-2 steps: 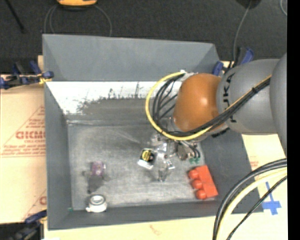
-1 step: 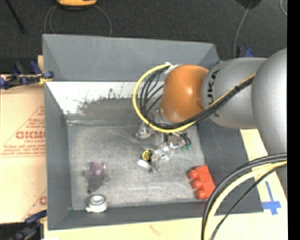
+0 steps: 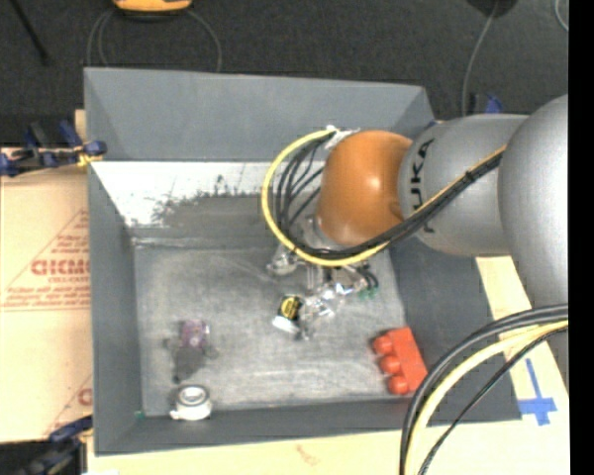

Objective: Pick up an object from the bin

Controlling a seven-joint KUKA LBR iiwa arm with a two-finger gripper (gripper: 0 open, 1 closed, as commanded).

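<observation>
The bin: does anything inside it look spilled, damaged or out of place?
Nothing looks spilled or broken. The red block, the white round piece and the purple piece lie apart on the bin floor. Only the back wall shows dark speckled marks, like wear.

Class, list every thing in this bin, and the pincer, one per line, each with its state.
pincer: down at the middle of the bin, over the yellow-and-silver thing.
yellow-and-silver thing: on the floor under the pincer; held or not, unclear.
red brick: lying free, lower right corner.
purple-grey thing: lying free, lower left.
white round thing: lying free by the front wall, lower left corner.
</observation>
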